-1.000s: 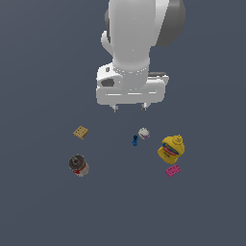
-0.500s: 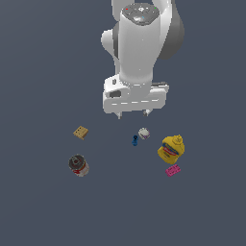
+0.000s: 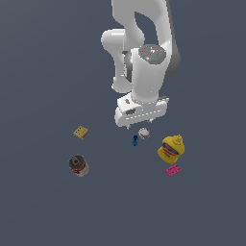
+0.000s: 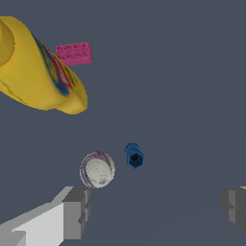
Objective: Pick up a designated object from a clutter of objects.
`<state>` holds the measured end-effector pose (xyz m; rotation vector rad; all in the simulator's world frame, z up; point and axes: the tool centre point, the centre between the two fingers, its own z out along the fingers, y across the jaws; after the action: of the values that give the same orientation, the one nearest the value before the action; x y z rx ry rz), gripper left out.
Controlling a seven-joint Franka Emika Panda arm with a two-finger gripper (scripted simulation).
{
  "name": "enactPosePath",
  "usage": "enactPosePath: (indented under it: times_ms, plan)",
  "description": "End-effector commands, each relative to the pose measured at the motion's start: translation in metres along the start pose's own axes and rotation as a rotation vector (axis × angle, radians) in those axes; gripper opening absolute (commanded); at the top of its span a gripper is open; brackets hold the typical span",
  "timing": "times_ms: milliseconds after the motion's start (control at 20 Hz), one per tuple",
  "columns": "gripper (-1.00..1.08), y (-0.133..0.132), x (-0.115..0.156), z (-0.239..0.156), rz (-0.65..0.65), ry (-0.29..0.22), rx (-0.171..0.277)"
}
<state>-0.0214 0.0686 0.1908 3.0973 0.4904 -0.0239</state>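
Note:
The designated object, a small white-grey ball [image 3: 143, 133] with purple stripes, lies on the dark floor among the clutter of objects. My gripper [image 3: 139, 124] hangs open just above and beside it, nothing between its fingers. In the wrist view the ball [image 4: 97, 169] sits close to one finger [image 4: 77, 211], off the midline of the gripper [image 4: 154, 209], and the other finger [image 4: 233, 204] is far across. A tiny blue piece [image 3: 135, 140] stands right beside the ball and shows in the wrist view [image 4: 134, 156] too.
A yellow bottle [image 3: 171, 148] lies toward the exterior view's right of the ball, with a pink flat brick [image 3: 173, 170] just past it. A tan waffle-like block [image 3: 80, 132] and a dark can with a red band [image 3: 78, 165] sit off to the exterior view's left.
The arm has come down and shifted toward the ball, so the open gripper now hangs much closer to it. The objects have not moved.

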Motion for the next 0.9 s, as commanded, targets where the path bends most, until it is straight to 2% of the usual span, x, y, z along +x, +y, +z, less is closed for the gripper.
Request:
enactPosePath:
  times_ms: [0, 400, 850]
  plan:
    - [1.00, -0.012, -0.005, 0.022, -0.063, 0.002, -0.004]
    - [1.00, -0.046, -0.024, 0.077, -0.232, 0.010, -0.005]
    - [1.00, -0.065, -0.038, 0.103, -0.322, 0.016, 0.000]
